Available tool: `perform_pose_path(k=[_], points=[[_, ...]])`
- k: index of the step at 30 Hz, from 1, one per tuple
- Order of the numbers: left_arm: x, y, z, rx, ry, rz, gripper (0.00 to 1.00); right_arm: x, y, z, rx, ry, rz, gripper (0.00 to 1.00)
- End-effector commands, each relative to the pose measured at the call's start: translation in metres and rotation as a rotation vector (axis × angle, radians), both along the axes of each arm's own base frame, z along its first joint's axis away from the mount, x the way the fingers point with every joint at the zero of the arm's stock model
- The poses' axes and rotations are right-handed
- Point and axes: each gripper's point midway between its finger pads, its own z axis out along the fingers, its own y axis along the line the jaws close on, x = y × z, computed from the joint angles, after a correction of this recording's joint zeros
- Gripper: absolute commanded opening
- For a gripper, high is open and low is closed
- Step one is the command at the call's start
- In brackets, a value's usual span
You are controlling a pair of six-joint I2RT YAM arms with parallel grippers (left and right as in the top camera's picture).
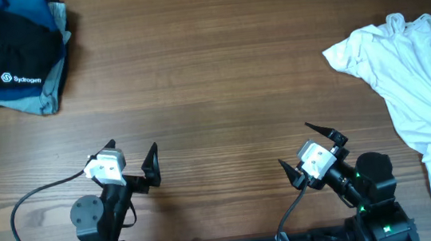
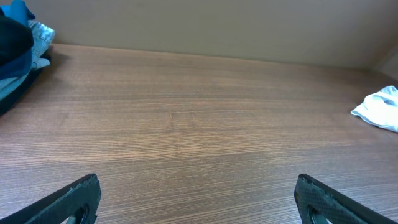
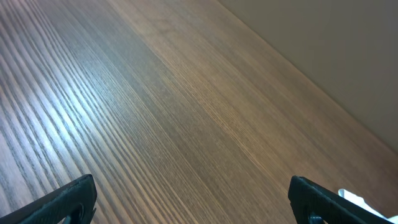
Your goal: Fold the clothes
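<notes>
The clothes, a black T-shirt [image 1: 1, 48] with a small white logo, lie folded on a pile at the table's far left corner; the left wrist view catches their dark edge [image 2: 11, 38]. My left gripper [image 1: 132, 149] hovers near the front edge, left of centre, far from the pile. Its jaws stand wide open over bare wood [image 2: 198, 186]. My right gripper [image 1: 293, 143] sits front right, angled toward the far left, also open with nothing between its fingers [image 3: 191, 183].
Blue garments [image 1: 45, 84] lie under and around the black T-shirt, also showing in the left wrist view [image 2: 18, 12]. A crumpled white T-shirt [image 1: 423, 74] spreads over the right side and past the table's right edge [image 2: 380, 107]. Cables trail from both grippers.
</notes>
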Motion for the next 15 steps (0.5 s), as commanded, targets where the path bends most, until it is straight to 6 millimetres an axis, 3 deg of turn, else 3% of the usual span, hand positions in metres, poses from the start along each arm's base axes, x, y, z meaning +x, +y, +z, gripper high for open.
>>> perform_pose_path(k=[1, 4, 6, 8, 15], points=[[-0.001, -0.003, 0.0, -0.003, -0.005, -0.012, 1.0, 0.0, 0.001, 0.001, -0.006, -0.016, 0.004, 1.0], [-0.002, -0.003, 0.006, -0.001, -0.033, -0.012, 1.0, 0.0, 0.001, 0.001, -0.006, -0.016, 0.005, 1.0], [-0.005, -0.003, 0.029, 0.005, -0.135, -0.013, 1.0, 0.0, 0.001, 0.001, -0.007, -0.017, 0.004, 1.0], [-0.006, -0.003, 0.035, 0.007, -0.165, -0.013, 1.0, 0.0, 0.001, 0.001, -0.007, -0.017, 0.004, 1.0], [-0.006, -0.002, 0.035, 0.007, -0.163, -0.011, 1.0, 0.0, 0.001, 0.001, -0.006, -0.017, 0.005, 1.0]])
